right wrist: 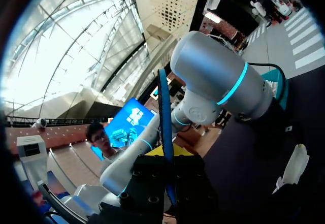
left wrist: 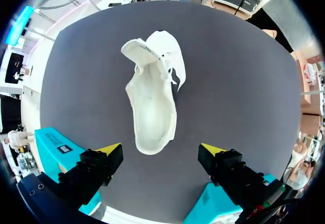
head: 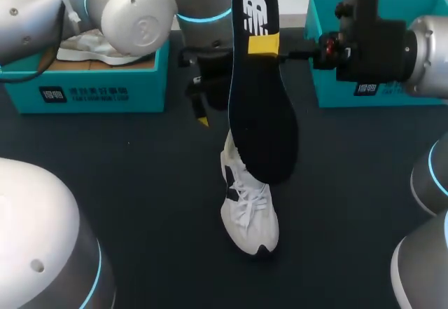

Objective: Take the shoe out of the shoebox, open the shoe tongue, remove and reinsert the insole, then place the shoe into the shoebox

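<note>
The dark tabletop [head: 140, 183] carries two teal shoeboxes along its far edge, the left shoebox [head: 91, 88] and the right shoebox [head: 336, 85], with a wide gap between them. The white shoe [head: 248, 207] lies on its sole in the middle of the tabletop, well apart from both boxes, with bare surface on every side. Its long axis runs from far to near, toe toward the near edge. In the left wrist view the tongue is folded back and the inside of the shoe [left wrist: 152, 102] shows.

The black insole [head: 262, 92] hangs in the air over the shoe's heel end. It is nearly upright, narrow heel end up and broad forefoot end down.

The right arm [head: 392, 43] comes in from the side, and the right jaws are clenched on the insole near its upper end; the right wrist view shows the insole [right wrist: 165, 127] edge-on between them.

The left arm [head: 133, 8] holds the left jaws above the shoe, released and wide apart, yellow fingertips [left wrist: 109, 149] gripping nothing.
</note>
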`<state>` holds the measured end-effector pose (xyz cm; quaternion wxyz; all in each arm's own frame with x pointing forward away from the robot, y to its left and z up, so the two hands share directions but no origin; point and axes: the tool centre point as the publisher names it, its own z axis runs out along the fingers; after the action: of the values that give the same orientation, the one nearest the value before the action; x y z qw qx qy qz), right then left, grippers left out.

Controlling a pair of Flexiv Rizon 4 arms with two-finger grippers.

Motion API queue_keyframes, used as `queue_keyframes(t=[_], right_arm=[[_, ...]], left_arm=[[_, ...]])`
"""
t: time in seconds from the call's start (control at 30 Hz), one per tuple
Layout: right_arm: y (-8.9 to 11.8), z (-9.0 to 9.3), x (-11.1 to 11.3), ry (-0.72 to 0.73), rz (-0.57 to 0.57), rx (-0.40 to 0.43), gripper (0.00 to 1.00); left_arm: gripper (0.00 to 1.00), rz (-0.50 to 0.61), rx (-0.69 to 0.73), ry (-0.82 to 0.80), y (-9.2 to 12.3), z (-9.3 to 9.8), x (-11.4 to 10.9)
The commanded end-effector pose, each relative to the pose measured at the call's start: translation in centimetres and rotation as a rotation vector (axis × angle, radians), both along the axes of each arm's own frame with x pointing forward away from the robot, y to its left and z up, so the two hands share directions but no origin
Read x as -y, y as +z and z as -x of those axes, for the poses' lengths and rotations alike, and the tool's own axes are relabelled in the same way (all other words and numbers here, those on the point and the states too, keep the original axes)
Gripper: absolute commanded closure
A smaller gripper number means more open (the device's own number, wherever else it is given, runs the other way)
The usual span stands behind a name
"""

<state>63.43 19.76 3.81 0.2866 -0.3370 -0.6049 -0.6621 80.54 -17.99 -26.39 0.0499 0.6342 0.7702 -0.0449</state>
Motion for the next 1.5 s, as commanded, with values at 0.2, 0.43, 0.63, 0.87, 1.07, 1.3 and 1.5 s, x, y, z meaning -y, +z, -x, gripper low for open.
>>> queue_keyframes(t=[0.2,0.43,0.63,0.87,1.07,1.3,1.5], right_arm=[[0.0,-0.2,-0.5,0.0,0.0,-0.001,1.0],[0.0,-0.2,-0.5,0.0,0.0,-0.001,1.0],[0.2,-0.4,0.0,0.01,-0.025,-0.016,1.0],[0.7,-1.3,1.5,-0.077,-0.034,-0.083,1.0],[-0.5,-2.6,2.1,-0.105,0.002,-0.193,1.0],[-1.3,-3.8,1.6,-0.153,0.101,-0.27,1.0],[-1.3,-5.3,1.2,-0.233,0.123,-0.353,1.0]], left_arm=[[0.0,0.044,0.01,-0.002,-0.1,0.2,-0.4],[0.0,0.044,0.01,-0.002,-0.1,0.2,-0.4],[0.0,0.107,0.043,-0.005,0.0,0.3,-0.6],[0.0,0.221,0.155,0.021,1.4,-0.5,-2.6],[0.0,0.348,0.264,-0.016,3.8,-0.4,-3.5],[0.0,0.496,0.333,-0.103,7.5,-0.4,-4.6],[0.0,0.633,0.367,-0.176,10.7,-1.7,-5.3]])
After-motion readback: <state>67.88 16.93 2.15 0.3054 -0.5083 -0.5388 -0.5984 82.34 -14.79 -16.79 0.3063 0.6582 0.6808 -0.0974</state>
